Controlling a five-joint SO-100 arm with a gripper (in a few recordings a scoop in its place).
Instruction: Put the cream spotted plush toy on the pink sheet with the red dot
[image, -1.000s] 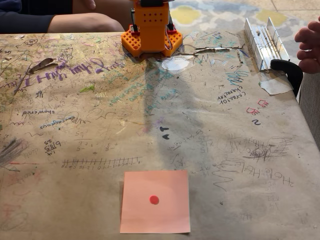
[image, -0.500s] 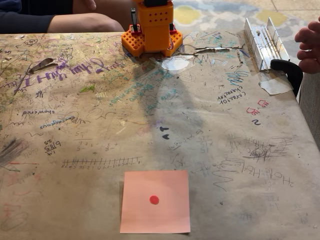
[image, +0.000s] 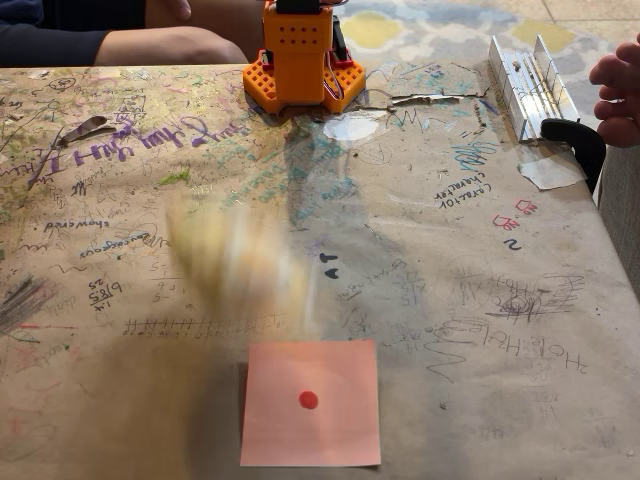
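The pink sheet with the red dot lies flat near the table's front edge, a little left of centre. Just above and left of it, a cream-yellow smear hangs over the table. It is too motion-blurred to show spots or a face, but its colour fits the cream spotted plush toy in fast motion. A faint shadow lies below it, at the sheet's left edge. The arm's orange base stands at the far edge of the table, and the arm rises out of the picture's top.
Scribbled brown paper covers the table. A metal rail and a black clamp sit at the far right. A person's hand shows at the right edge, and a forearm rests behind the table at top left.
A cream-yellow blur has appeared over the table, left of centre, where only bare paper showed before. The sheet has not moved, and the arm's base has turned slightly.
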